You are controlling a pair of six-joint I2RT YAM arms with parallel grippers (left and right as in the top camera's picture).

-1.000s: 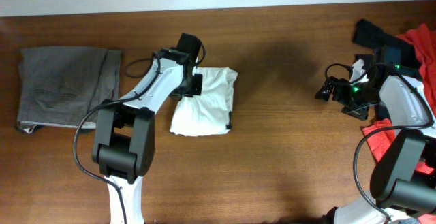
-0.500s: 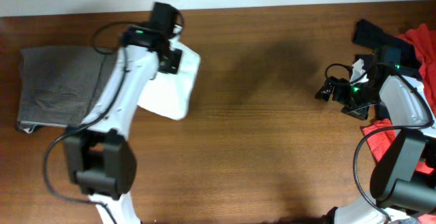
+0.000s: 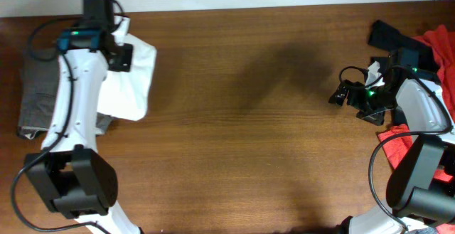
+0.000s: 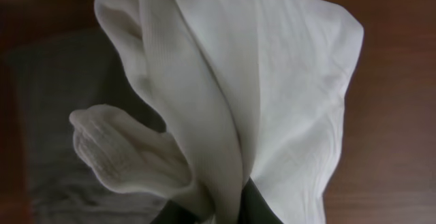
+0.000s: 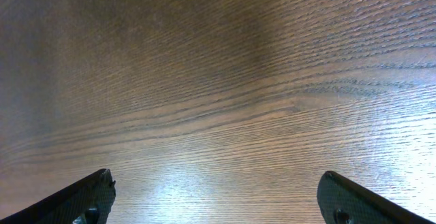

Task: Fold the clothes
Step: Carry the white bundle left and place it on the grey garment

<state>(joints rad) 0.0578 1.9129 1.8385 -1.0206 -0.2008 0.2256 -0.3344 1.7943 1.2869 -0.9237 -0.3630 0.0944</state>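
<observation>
T-shirt (image 3: 134, 84), pinched in my left gripper (image 3: 118, 53), just got hauled from mid-table to the upper left over the trousers (image 3: 35, 95), probably for stacking; right gripper (image 3: 335, 94) spread wide.

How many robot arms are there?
2. The left arm is at the far left, the left claw pinching the white T-shirt above the grey trousers. The right arm is at the right edge by the red clothes, the right claw open.

The T-shirt (image 3: 131, 84) is at the left end of the bench (image 3: 249, 134), over the right edge of the trousers (image 3: 35, 92). The garment pile (image 3: 437, 45) lies at the right end, with the right claw (image 3: 336, 94) beside it.
</observation>
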